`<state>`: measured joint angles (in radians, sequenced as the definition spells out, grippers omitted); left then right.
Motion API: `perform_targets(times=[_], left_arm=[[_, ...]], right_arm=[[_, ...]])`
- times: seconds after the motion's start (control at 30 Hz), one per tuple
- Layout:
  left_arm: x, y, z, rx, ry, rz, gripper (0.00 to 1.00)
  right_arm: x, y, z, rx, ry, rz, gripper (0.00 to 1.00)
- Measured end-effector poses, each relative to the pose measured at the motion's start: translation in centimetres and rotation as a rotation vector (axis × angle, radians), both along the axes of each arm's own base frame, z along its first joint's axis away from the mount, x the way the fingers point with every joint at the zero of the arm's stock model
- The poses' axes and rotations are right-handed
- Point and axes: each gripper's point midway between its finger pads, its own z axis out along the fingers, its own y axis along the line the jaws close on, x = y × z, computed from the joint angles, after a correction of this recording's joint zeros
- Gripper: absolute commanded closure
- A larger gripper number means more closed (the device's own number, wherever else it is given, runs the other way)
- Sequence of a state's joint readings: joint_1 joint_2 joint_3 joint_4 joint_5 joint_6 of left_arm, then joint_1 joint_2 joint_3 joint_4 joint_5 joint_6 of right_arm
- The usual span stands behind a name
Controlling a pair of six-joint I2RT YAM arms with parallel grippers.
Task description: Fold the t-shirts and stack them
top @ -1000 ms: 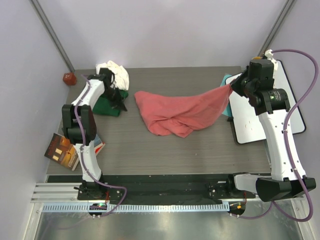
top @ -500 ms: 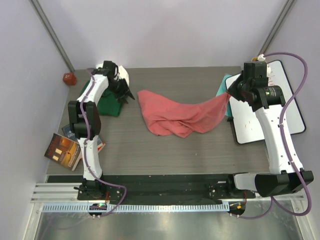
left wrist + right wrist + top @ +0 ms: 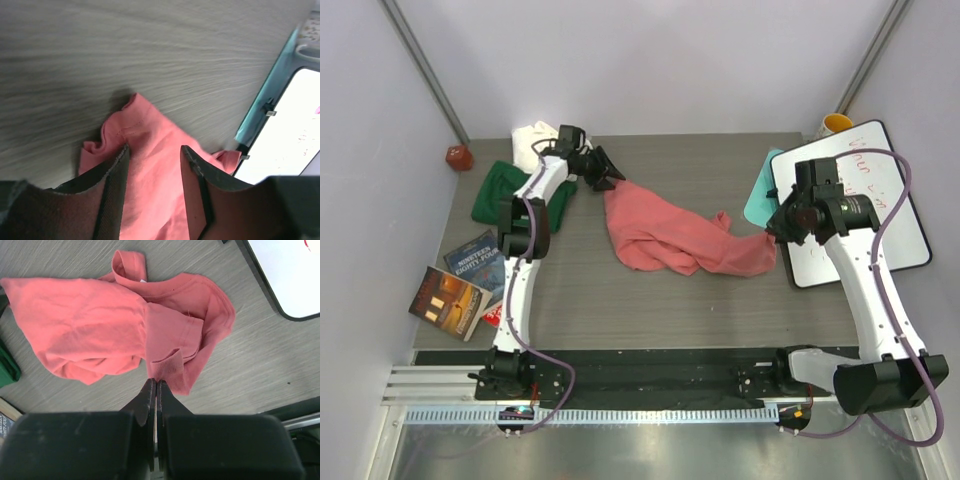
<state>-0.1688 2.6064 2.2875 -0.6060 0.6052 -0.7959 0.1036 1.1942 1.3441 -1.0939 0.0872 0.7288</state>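
With the salmon-pink t-shirt point(image 3: 665, 238) crumpled mid-table point(image 3: 700, 300), the right end effector point(image 3: 156, 383) clamped on its hem and the left end effector point(image 3: 154, 150) spread apart over the far corner, any pull before the left closes would likely drag the cloth instead of flattening it.

Shining bright and even, throwing soft shadows beside the salmon-pink shirt point(image 3: 660, 240). Smearing with motion blur across the table point(image 3: 150, 50) in the left wrist view. Blowing out white on the whiteboard point(image 3: 285, 150).
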Motion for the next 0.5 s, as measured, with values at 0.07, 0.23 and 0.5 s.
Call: perform_targets(times=[0.07,0.23,0.5], left_arm=[[1.0,-0.8,0.6,-0.016,-0.034,0.014,0.62],[1.0,-1.7,0.3,-0.021,-0.032,0.027,0.66],[-4.5,0.6,-1.6,0.111,0.092,-0.015,0.76]], right_arm=[[-0.4,0.0,0.2,0.005,-0.001,-0.006,0.99],[-0.7,0.0,0.2,0.007,0.005,-0.009,0.99],[0.8,0.4,-1.9,0.006,0.077,0.014,0.99]])
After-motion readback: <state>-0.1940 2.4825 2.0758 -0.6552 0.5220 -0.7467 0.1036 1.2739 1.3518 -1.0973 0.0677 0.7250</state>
